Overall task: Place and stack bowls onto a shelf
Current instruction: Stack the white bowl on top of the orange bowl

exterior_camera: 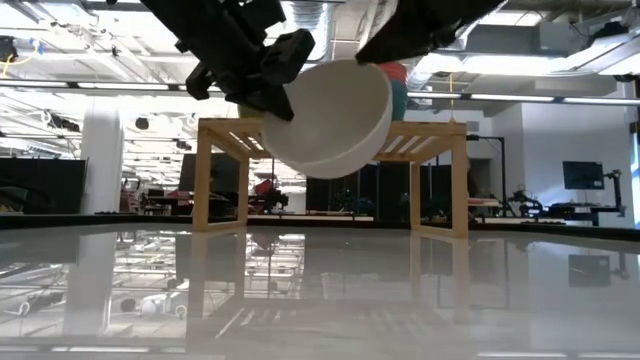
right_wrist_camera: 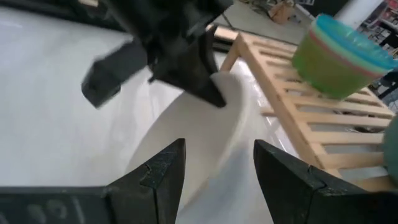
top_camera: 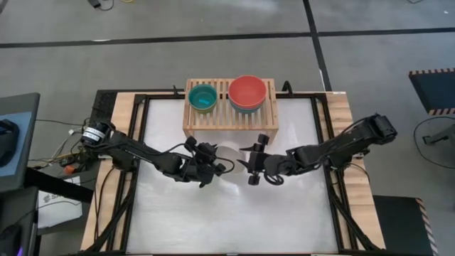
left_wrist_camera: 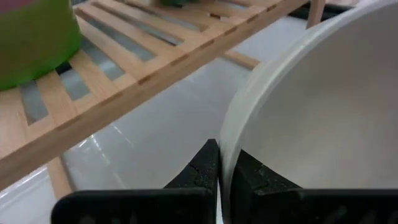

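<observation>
**Cream bowl held above the table in front of the shelf**

Gripping the rim of a cream bowl point(exterior_camera: 335, 120), the left gripper point(left_wrist_camera: 225, 171) is holding it tilted in the air, clear of the white table point(top_camera: 227, 213). Its two dark fingers are clamped on either side of the bowl's wall. The bowl is hanging just in front of the wooden shelf point(top_camera: 231, 117), near the middle of the table. The right gripper point(right_wrist_camera: 217, 165) is hovering just beside the bowl with its fingers spread apart, grasping nothing. On the shelf's slatted top, a teal bowl point(top_camera: 203, 97) nested in a lime green bowl point(right_wrist_camera: 326, 68) is sitting to the left, and a red bowl point(top_camera: 247, 91) is sitting to the right.
</observation>
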Robot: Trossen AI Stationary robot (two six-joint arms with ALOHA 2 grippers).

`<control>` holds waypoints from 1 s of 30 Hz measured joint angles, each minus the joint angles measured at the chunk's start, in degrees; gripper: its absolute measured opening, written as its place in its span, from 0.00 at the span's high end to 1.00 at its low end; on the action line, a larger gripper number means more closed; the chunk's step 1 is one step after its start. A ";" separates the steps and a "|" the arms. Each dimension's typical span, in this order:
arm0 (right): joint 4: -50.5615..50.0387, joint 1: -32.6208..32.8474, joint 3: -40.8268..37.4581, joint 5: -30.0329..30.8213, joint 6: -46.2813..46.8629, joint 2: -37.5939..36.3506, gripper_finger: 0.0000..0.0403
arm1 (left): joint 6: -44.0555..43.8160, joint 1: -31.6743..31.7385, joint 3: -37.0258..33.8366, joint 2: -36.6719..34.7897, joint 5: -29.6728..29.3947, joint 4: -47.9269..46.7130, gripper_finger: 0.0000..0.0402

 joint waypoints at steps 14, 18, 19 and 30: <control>-1.08 -1.49 0.04 8.10 3.00 3.65 0.58 | 4.00 -0.32 -0.16 0.07 0.56 5.75 1.00; -3.65 -2.37 0.08 8.61 5.57 3.58 0.71 | 6.07 -0.86 -0.22 0.07 1.55 7.42 0.99; -4.54 -2.65 0.10 8.58 6.50 3.58 0.74 | 6.35 -0.98 -0.22 0.07 2.06 7.64 0.99; -12.08 -4.05 0.58 6.88 12.06 3.34 0.93 | 7.51 -1.39 0.02 0.02 8.36 9.67 0.84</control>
